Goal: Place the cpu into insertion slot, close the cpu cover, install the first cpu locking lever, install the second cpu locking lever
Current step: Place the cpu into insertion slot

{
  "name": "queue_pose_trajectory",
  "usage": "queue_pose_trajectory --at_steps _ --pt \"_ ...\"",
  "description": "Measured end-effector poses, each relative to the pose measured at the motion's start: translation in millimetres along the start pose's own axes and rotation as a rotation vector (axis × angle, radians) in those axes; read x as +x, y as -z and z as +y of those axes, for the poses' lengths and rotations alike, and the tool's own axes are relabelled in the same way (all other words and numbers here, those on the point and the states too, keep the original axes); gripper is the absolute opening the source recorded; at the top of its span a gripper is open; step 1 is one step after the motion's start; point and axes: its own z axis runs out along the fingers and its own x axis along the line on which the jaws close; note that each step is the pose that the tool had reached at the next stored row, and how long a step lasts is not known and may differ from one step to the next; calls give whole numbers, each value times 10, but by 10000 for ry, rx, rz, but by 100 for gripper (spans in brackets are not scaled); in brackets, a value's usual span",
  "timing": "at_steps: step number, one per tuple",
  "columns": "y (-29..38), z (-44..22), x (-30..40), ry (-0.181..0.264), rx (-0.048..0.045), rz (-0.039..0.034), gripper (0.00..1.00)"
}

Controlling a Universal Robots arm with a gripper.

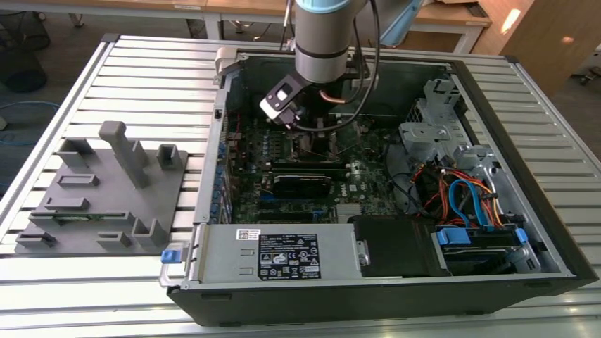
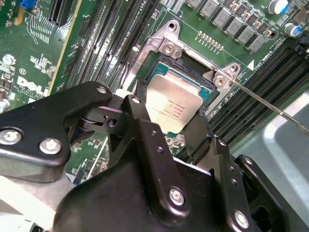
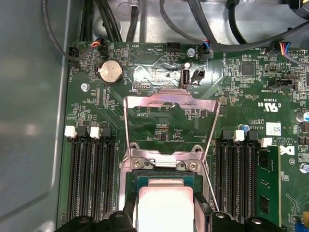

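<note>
Silver-grey metal tops the cpu (image 2: 176, 99), which lies squarely between the two black fingers (image 2: 145, 125) of the claw (image 2: 170, 110). In both wrist views the fingers press on two opposite edges of the chip, so the claw is narrowed to the chip's width and has hold of it. The cpu is over the insertion slot (image 2: 193, 65), within its silver rim. Whether it is fully seated I cannot tell.

In the first wrist view the cpu cover (image 3: 169, 100) is folded back on its hinge along one edge of the slot, and green motherboard (image 3: 241, 96) shows through its square window. Long black memory slots (image 3: 91, 179) flank the slot on two sides. A thin locking lever (image 2: 270, 104) slants away from one corner of the rim.

In the exterior view the claw reaches down inside the open computer case (image 1: 376, 303), near the motherboard's edge farthest from the labelled power supply box (image 1: 281, 257).
</note>
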Motion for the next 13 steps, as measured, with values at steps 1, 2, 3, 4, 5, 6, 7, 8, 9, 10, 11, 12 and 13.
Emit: queue_pose_trajectory --at_steps 1,2,3,4,5,6,7,8,9,10,11,12,13 --pt "-4 0 0 -29 -1 -2 54" --pt "-8 -1 0 -56 -2 -3 54" --pt "-12 -1 0 -82 -2 -6 54" --pt "-15 -1 1 -101 -2 -7 54" --pt "-18 -1 1 -117 -3 -8 54" --pt "-22 -1 2 -129 -3 -9 54" --pt "-24 -2 3 -135 -3 -10 54" --pt "-28 -2 5 -138 -3 -10 54" --pt "-31 -2 6 -141 -3 -10 54" --pt "-35 -2 8 -143 -4 -9 54" --pt "-38 -3 9 -144 -4 -9 54" --pt "-42 -3 11 -145 -4 -10 54" --pt "-45 -3 13 -147 -3 -11 54"
